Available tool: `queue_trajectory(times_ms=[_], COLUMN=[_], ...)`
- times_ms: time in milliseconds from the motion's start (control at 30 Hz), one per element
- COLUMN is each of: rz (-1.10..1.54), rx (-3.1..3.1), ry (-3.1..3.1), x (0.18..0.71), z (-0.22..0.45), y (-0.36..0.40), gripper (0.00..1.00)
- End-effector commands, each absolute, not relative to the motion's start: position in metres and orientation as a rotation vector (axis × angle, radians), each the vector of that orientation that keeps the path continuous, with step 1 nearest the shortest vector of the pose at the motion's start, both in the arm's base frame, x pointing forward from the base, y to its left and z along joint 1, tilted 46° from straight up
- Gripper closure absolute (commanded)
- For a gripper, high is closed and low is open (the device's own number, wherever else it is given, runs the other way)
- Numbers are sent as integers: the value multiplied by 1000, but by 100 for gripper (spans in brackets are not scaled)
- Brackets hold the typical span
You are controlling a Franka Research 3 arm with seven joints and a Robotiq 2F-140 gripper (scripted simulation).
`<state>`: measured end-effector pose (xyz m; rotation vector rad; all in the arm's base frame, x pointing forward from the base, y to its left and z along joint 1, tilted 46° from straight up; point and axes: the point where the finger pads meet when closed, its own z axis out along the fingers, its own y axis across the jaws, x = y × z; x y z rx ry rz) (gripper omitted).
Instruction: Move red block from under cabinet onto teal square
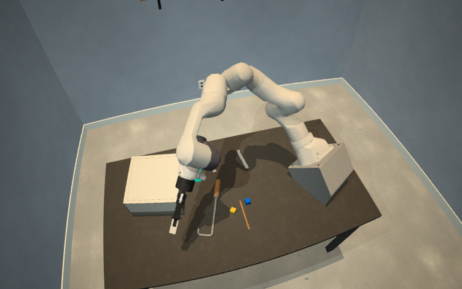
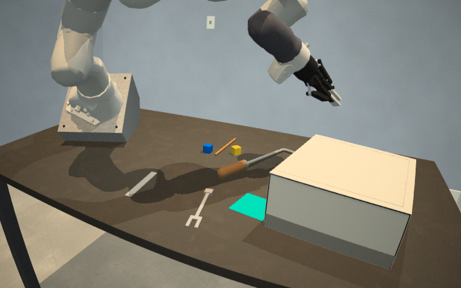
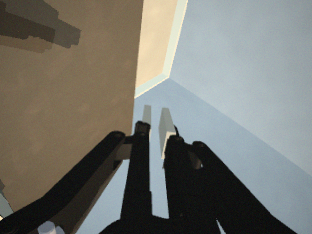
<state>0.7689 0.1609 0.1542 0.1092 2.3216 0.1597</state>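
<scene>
Dark brown wood makes up the table [image 2: 175, 246], which fills the lower part of the exterior view. At the upper left of that view the arm's grey pedestal [image 2: 132, 107] stands on the table's far left corner. Moving right, a flat grey strip [image 2: 141, 183] lies in the arm's shadow at centre left, and a pale two-pronged fork tool [image 2: 199, 209] lies just right of it, nearer the front edge. Behind these, in the middle of the frame, a blue cube [image 2: 207, 147], a thin orange stick [image 2: 225, 146] and a yellow cube [image 2: 236, 149] sit close together, with a hooked metal rod with a brown wooden handle [image 2: 233, 168] just in front of them. The teal square [image 2: 249, 206] lies right of centre, touching the lower left corner of the cream cabinet [image 2: 346, 171], which occupies the right of the frame. The red block cannot be seen in any view. High in the upper right, above the cabinet, the gripper [image 2: 332, 97] hangs in the air with its fingers drawn nearly together on nothing.
</scene>
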Motion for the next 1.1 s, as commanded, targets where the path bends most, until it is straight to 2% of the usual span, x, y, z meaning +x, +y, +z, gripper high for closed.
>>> queue_trajectory(times_ms=[0,33,67,167,200,333,367,467,500,600,633,733,767,833,867,933,967,1033,1067], rz=[86,84,43,33,-7,-22,-68,-79,-118,-135,-166,-190,-222,-244,-265,-294,-310,-338,-357], rx=[362,369,494,529,645,692,826,859,981,1028,1126,1192,1293,1348,1420,1490,1547,1614,1670], ry=[2252,2250,2226,2214,2187,2169,2126,2113,2065,2043,1999,1963,1910,1876,1835,1786,1752,1699,1660], x=[750,750,723,723,695,695,665,665,636,636,606,606,577,577,552,550,528,526,506], z=[169,169,175,175,181,181,188,188,195,195,202,202,208,208,214,215,220,220,225], y=[132,132,118,118,102,102,86,86,70,70,54,54,38,38,25,23,11,10,0], gripper=[100,100,100,100,100,100,100,100,100,100,100,100,100,100,100,100,100,100,100])
